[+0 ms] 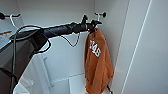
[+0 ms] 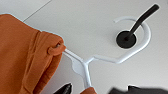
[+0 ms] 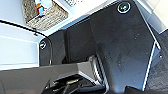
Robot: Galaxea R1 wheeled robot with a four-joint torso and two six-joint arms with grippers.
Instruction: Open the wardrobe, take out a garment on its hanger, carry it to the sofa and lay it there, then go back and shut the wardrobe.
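Inside the open wardrobe (image 1: 62, 15), the garment (image 1: 97, 62) hangs lengthwise straight down on its white hanger (image 2: 85, 63), hooked over a black peg (image 2: 136, 26). The outstretched left hand (image 1: 93, 25) reaches level to the hanger top; its grip cannot be told.

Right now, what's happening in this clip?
The wardrobe stands open, its white inside wall showing. The robot's left arm reaches in, its tool up at the top of the rust-orange long top with white lettering. The top hangs on a white plastic hanger, whose hook is looped over a black peg with a round base. The garment has not been lifted off yet. In the right wrist view a woven basket sits nearby.
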